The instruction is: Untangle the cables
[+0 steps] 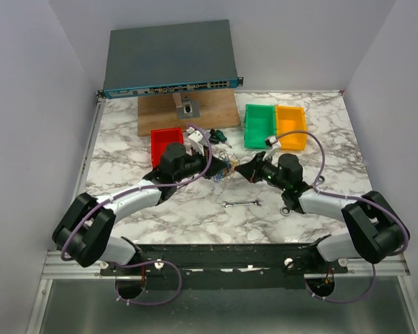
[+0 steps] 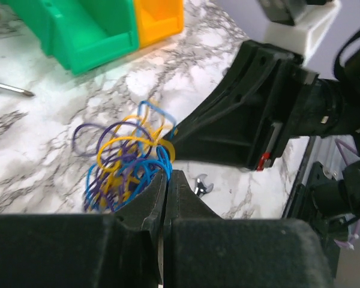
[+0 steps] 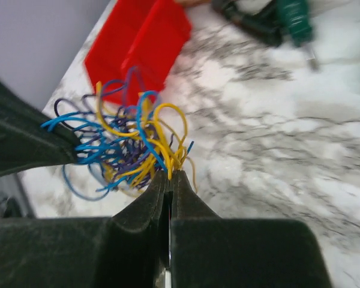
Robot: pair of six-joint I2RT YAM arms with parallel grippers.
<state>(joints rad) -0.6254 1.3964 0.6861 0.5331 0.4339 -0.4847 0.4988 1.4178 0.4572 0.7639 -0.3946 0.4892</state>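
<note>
The cables [image 1: 226,167] are a tangled bundle of thin blue, yellow and purple wire loops, hanging between my two grippers above the marble table [image 1: 195,216]. My left gripper [image 2: 168,174] is shut, with blue strands of the cables [image 2: 126,162] pinched at its tips. My right gripper [image 3: 170,174] is shut on yellow strands of the cables [image 3: 126,144]. In the top view the left gripper [image 1: 219,167] and the right gripper [image 1: 240,169] face each other tip to tip, only the bundle's width apart.
A red bin [image 1: 166,145] sits behind the left gripper, and a green bin [image 1: 259,125] and an orange bin [image 1: 291,126] stand at the back right. A silver wrench [image 1: 242,203] lies in front of the grippers. A screwdriver [image 1: 216,136], a wooden board [image 1: 188,111] and a network switch [image 1: 171,59] lie further back.
</note>
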